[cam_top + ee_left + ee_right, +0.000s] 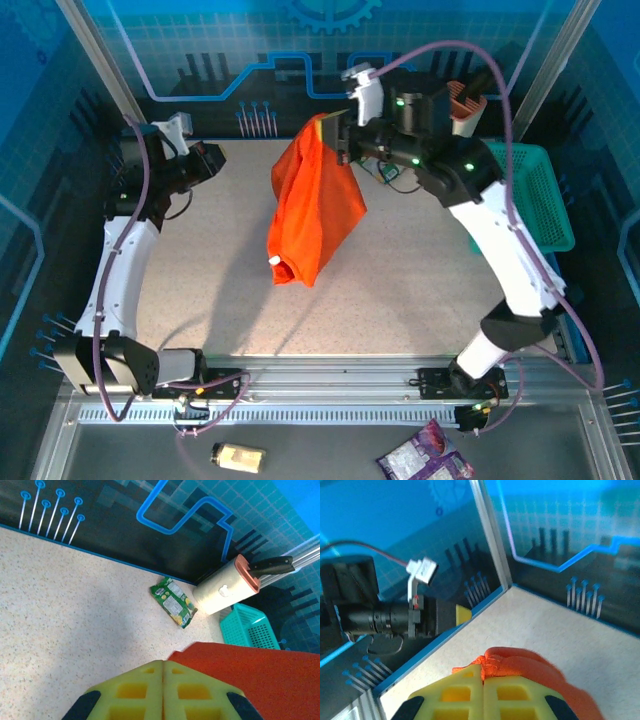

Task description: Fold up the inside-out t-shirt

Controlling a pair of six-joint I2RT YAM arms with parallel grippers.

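Near edge, below the rail: a yellowish bottle (240, 458) & a purple packet (425, 462). Further in, over the table (200, 290), the inside-out t-shirt (312, 205) hangs down bunched & wrinkly, pinched at its top by the R gripper (343, 135), whose pads (455, 695) are clamped on a wad of orange cloth; the L gripper (207, 160) sits off to the left, apart from the shirt, fingers pressed together w/ nothing btwn them. Far right, by the back wall: green snack packet (175, 601), white knife block w/ orange top, teal basket (535, 190).
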